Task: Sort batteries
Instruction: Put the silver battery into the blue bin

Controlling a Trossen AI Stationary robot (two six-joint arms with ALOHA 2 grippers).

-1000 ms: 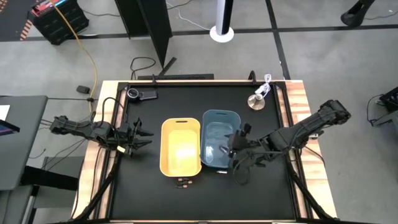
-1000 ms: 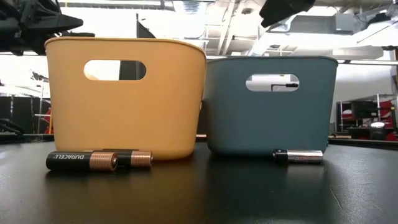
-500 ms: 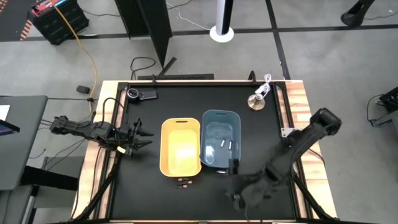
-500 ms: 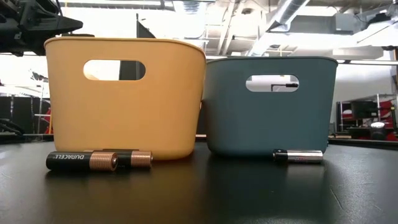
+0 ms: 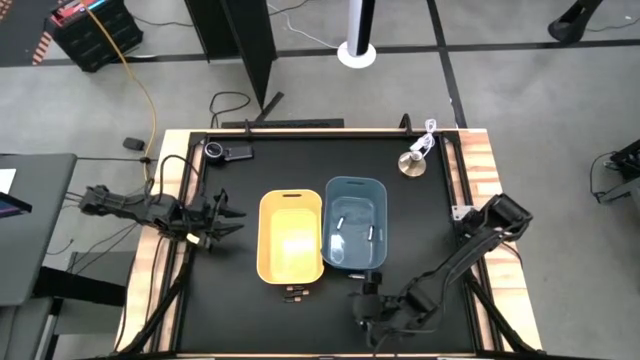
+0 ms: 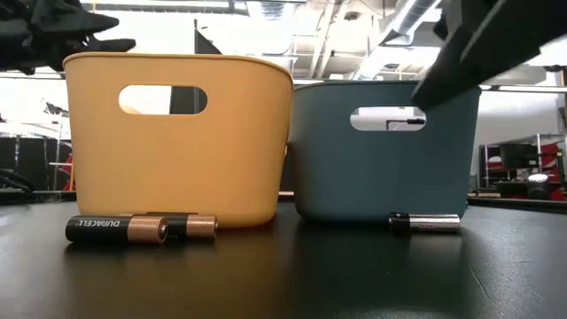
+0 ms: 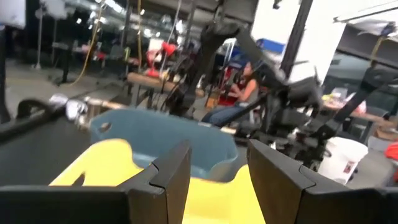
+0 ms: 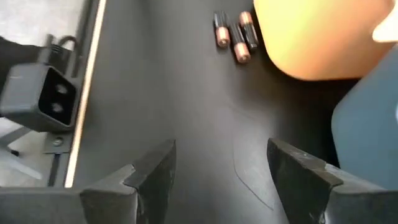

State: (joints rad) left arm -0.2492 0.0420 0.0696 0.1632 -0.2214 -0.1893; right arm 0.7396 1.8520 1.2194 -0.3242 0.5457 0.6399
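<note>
1. Low in the high view, the right gripper (image 5: 368, 312) hovers with fingers spread, holding nothing, seemingly lined up for the loose batteries.
2. Three dark copper-tipped batteries (image 6: 140, 228) lie close together at lower left of the low view; a silvery one (image 6: 426, 222) lies at lower right.
3. Behind them stand smooth plastic bins: yellow bin (image 6: 177, 133), blue bin (image 6: 385, 151).
4. At the high view's left, the left gripper (image 5: 222, 219) waits, open and empty.

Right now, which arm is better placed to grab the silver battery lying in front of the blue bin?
Likely the right. The right gripper is open and low near the table's front, close to the silver battery by the blue bin. The left gripper waits beyond the yellow bin.
</note>
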